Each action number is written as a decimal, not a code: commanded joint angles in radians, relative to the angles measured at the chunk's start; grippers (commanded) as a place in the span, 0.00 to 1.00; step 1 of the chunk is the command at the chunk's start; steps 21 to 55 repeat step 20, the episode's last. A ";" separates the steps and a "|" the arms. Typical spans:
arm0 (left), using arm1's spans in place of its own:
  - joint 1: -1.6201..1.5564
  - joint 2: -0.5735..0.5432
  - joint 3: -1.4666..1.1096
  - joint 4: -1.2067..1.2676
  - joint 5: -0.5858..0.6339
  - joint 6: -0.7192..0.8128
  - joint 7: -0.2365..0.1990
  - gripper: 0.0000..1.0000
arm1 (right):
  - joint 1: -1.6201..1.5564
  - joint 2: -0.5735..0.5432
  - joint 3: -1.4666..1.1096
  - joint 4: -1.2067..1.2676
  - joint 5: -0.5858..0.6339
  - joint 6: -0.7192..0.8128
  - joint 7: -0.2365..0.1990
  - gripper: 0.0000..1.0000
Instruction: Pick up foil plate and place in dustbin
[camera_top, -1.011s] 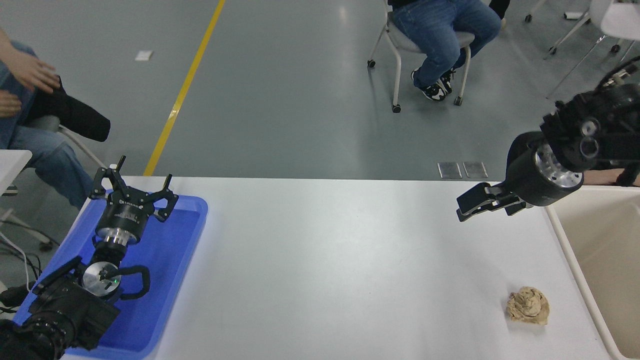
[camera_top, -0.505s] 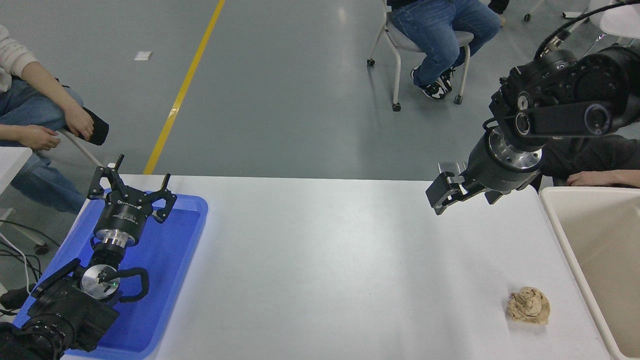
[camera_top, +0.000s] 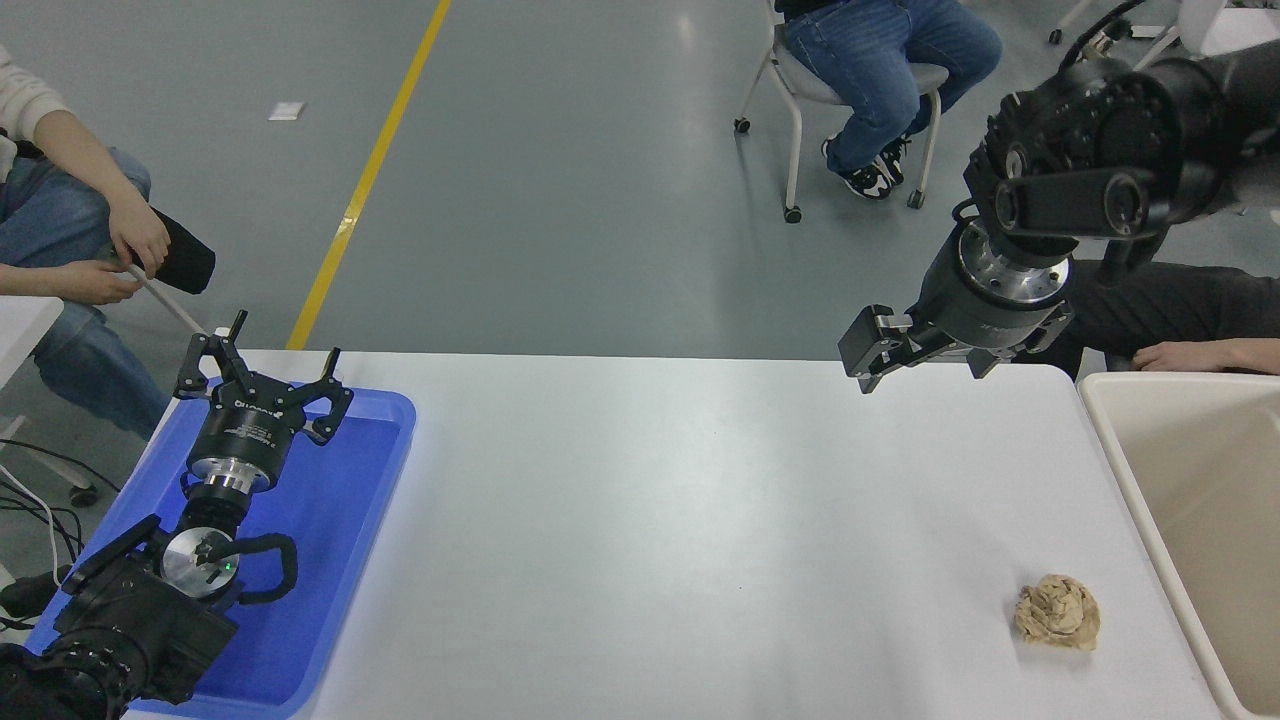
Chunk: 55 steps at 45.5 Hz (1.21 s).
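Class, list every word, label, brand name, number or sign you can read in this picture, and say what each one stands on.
Nothing here can be read.
Left gripper: a white brand mark on its black body, too small and blurred to read.
Right gripper, blue tray, dustbin, paper ball, table: no print in sight.

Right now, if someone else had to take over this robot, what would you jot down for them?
Left gripper: open, empty, parked above the blue tray at the table's left end.
Right gripper: raised over the table's far edge, left of the dustbin; it holds nothing, and its fingers are open.
Foil plate: not visible anywhere on the table. Only part of the dustbin's inside shows, so I cannot confirm it went in.
Also on the table: a crumpled brown paper ball near the dustbin.
Left to do: check inside the dustbin for the plate.
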 joint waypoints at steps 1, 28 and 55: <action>0.000 0.000 0.000 0.002 0.000 0.000 -0.001 1.00 | 0.081 -0.001 0.029 0.024 0.012 0.068 0.003 1.00; 0.000 0.000 0.000 -0.001 0.000 0.000 -0.001 1.00 | 0.098 -0.094 0.027 0.054 -0.005 0.074 0.003 1.00; 0.000 0.000 0.000 -0.001 0.000 0.000 -0.001 1.00 | 0.098 -0.094 0.027 0.054 -0.005 0.074 0.003 1.00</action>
